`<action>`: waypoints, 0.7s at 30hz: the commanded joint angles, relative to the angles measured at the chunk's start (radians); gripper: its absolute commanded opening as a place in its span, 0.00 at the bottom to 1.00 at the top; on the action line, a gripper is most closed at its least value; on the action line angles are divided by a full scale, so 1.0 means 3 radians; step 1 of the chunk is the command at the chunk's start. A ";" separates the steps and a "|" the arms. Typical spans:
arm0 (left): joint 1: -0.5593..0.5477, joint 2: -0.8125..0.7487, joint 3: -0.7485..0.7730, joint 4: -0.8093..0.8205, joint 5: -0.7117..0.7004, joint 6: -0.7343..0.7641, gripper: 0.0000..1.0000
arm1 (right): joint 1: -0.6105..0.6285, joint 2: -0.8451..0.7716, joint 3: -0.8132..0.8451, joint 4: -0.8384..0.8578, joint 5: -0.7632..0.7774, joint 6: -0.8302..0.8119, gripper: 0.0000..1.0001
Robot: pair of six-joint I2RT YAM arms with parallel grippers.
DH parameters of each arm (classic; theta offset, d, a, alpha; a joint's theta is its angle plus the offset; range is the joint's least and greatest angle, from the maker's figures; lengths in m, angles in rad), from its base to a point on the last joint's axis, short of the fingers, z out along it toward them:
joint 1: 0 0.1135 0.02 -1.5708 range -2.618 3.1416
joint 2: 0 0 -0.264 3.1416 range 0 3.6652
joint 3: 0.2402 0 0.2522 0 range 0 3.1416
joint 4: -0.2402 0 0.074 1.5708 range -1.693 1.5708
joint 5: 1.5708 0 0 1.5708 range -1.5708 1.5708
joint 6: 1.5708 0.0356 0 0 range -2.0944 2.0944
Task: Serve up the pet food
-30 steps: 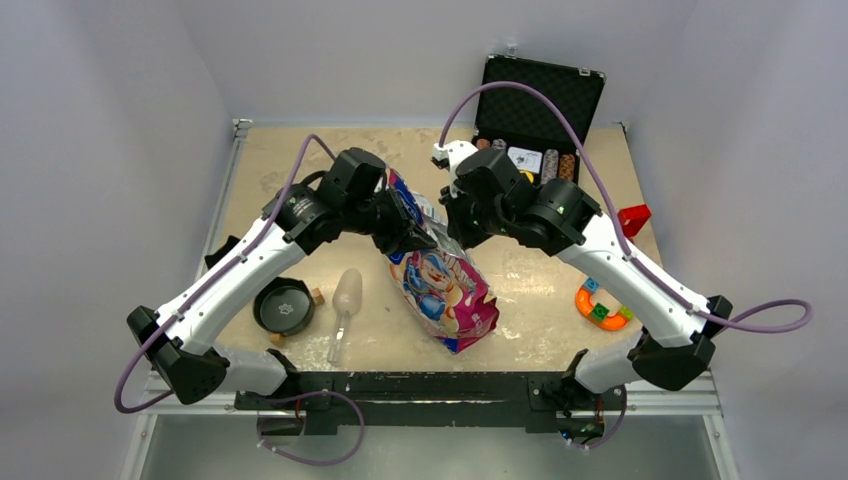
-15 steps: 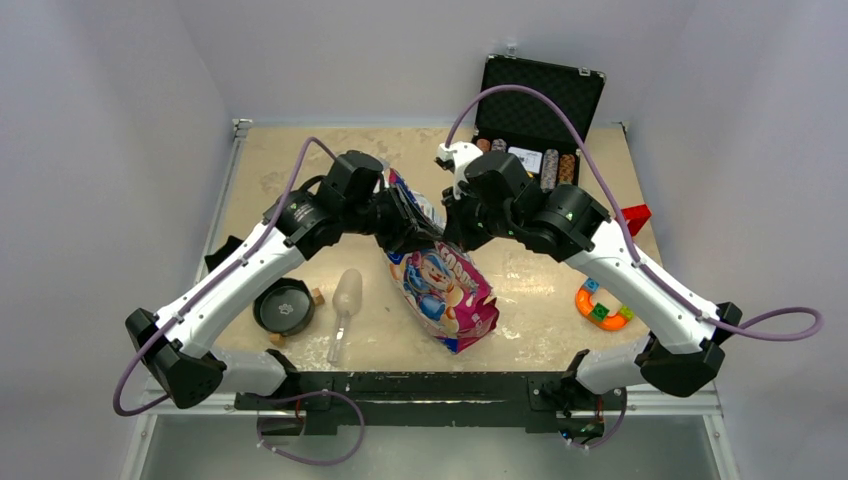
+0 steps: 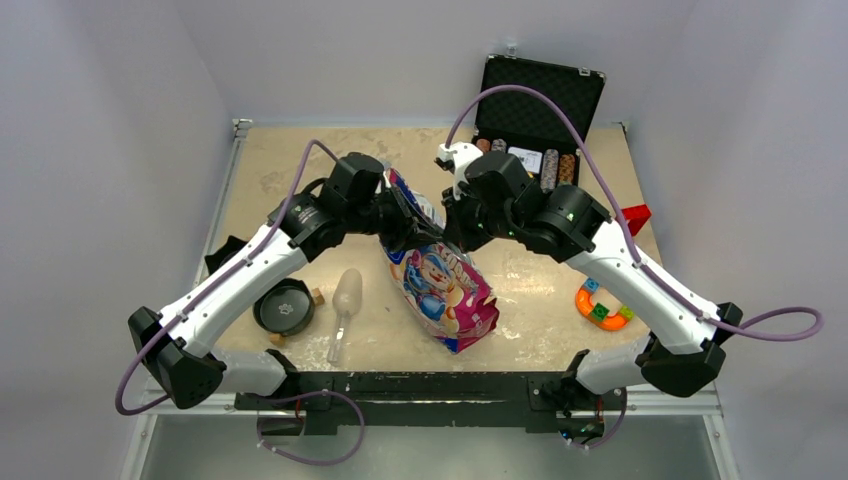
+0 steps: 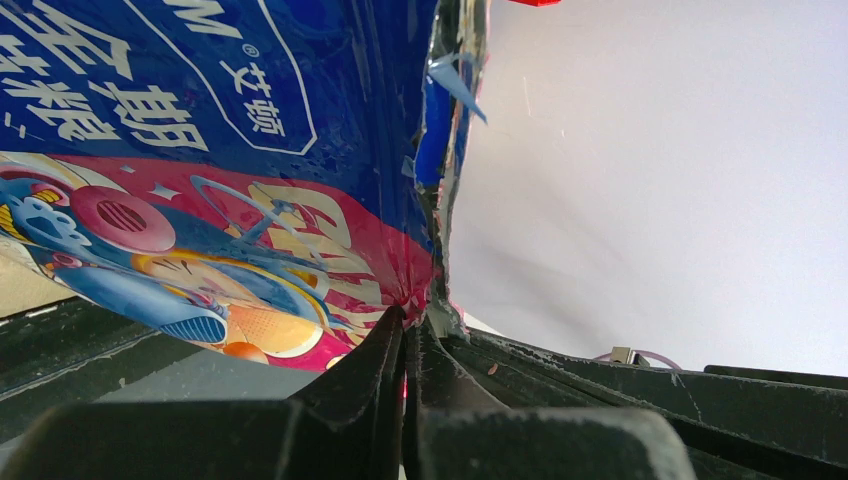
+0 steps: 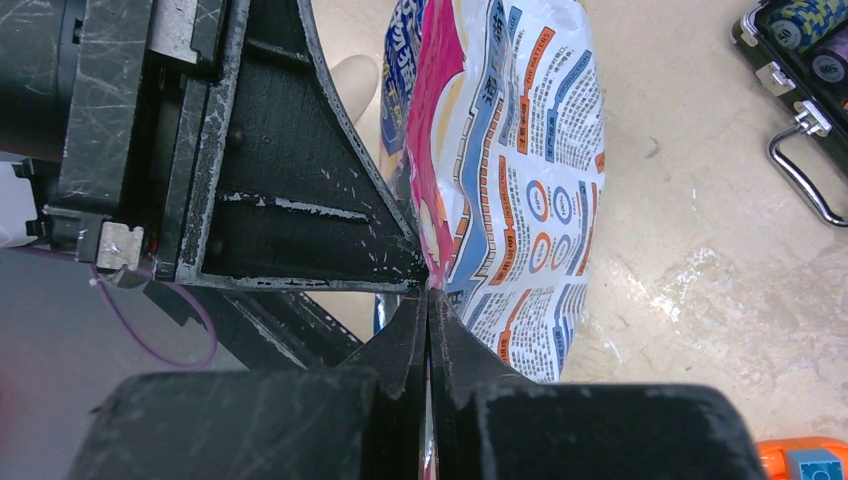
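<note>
A colourful pet food bag [image 3: 445, 285] stands tilted in the middle of the table, its top held up between the two arms. My left gripper [image 3: 422, 233] is shut on the bag's top edge, with the pink and blue film [image 4: 200, 180] pinched between its fingers [image 4: 385, 350]. From the other side, my right gripper [image 3: 452, 230] is shut on the same edge, next to the printed back of the bag [image 5: 520, 180]. The left gripper's black finger [image 5: 300, 200] fills the right wrist view's left half. The pet food itself is hidden inside the bag.
A black bowl [image 3: 284, 306] with small wooden cubes [image 3: 317, 296] beside it sits at the front left, and a clear scoop [image 3: 345, 295] lies to its right. An open black case of poker chips [image 3: 540, 110] stands at the back. A red block [image 3: 633, 218] and a coloured toy [image 3: 600, 303] lie on the right.
The right arm has swung slightly outward while its gripper stays on the bag top. The left gripper has shifted a little along the bag's edge. The bag has barely moved.
</note>
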 commanded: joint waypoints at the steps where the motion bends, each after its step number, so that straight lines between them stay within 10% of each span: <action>1: 0.0012 -0.0060 0.0019 0.0109 0.0010 0.0033 0.01 | 0.0093 -0.0020 -0.0061 -0.0125 0.0067 -0.0038 0.00; 15: 0.0018 -0.0332 -0.0137 -0.0030 0.0128 -0.0148 0.00 | 0.0285 0.0287 0.0099 -0.0396 0.0809 0.0217 0.21; 21: 0.0020 -0.0411 -0.0205 -0.0270 0.0064 -0.0138 0.00 | 0.0285 0.0462 0.0395 -0.0676 0.0992 0.0464 0.00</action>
